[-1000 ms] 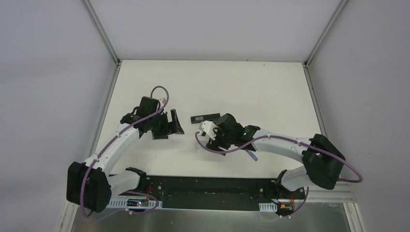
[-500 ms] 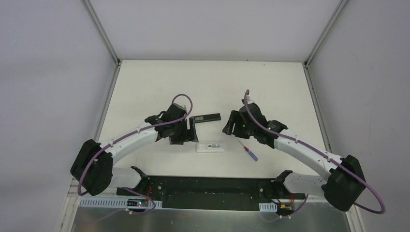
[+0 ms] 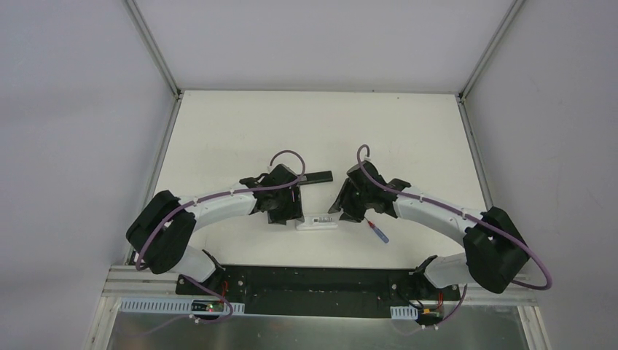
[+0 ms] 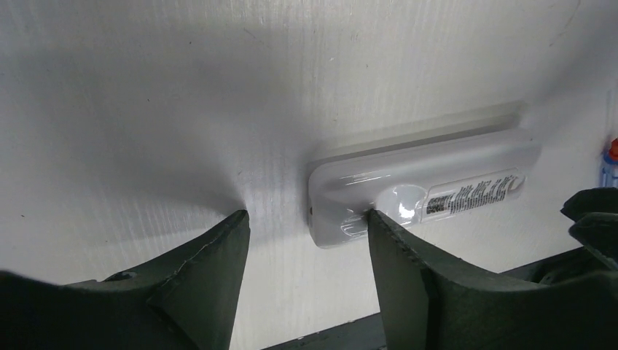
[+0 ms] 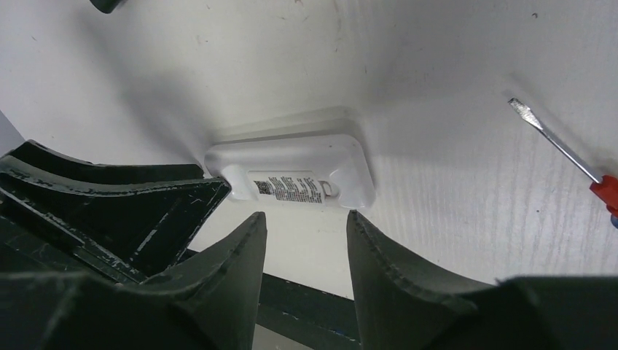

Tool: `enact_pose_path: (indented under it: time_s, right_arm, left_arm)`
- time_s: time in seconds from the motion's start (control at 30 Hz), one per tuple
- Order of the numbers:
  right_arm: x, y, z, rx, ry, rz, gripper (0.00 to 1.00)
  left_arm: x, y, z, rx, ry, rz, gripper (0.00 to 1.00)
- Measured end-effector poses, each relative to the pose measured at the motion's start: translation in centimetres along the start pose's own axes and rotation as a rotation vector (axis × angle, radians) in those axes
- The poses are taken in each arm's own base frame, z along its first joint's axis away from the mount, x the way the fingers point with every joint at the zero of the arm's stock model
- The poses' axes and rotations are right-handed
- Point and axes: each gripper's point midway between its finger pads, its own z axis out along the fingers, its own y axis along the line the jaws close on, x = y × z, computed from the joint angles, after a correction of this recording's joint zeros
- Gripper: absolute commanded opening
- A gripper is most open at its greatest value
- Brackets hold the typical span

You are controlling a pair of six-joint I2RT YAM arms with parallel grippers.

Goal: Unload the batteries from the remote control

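Overhead and wrist views of a two-arm bench. The work surface is a matt white table (image 3: pixel 240 131), lightly scuffed and speckled in the wrist views. It sits in a booth of plain pale grey walls (image 3: pixel 73 109), with aluminium rails (image 3: pixel 153 47) running up from the far corners. A black base plate (image 3: pixel 321 284) spans the near edge and carries both arm bases.

The white remote control (image 3: pixel 317 221) lies flat near the table's middle, long axis left to right, its labelled back facing up and its cover on. The batteries cannot be seen in any view.

The left gripper (image 3: pixel 289 216) is low at the remote's left end. Its jaws stand moderately apart and hold nothing, and one fingertip (image 4: pixel 375 222) is at the corner of the casing; contact cannot be judged. The right gripper (image 3: pixel 341 211) is low at the opposite end, jaws likewise parted and empty, with the remote just beyond its fingertips (image 5: pixel 251 230).

A black remote (image 3: pixel 315 177) lies farther back, between the two wrists. A screwdriver (image 3: pixel 377 232) with a red and blue handle rests near the white remote's right end, apart from it. Purple cables (image 3: pixel 288 157) loop above each wrist.
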Motion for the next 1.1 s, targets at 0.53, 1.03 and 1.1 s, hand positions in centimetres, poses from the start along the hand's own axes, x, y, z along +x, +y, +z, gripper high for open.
enact_pose_path:
  time_s: [0.53,1.03,1.1]
  right_arm:
    - [1.8,0.9,1.8,0.031,0.072,-0.031,0.39]
    - [1.6,1.4,-0.2,0.019,0.003,-0.007,0.39]
    - [1.7,1.1,-0.1,0.025,0.006,0.005,0.39]
  left_arm:
    - [-0.6,-1.7,0.8,0.032,-0.024,0.004,0.55]
    - [-0.6,-2.9,0.7,0.083,-0.022,0.023,0.41]
    - [-0.5,-3.0,0.7,0.088,-0.020,0.031,0.39]
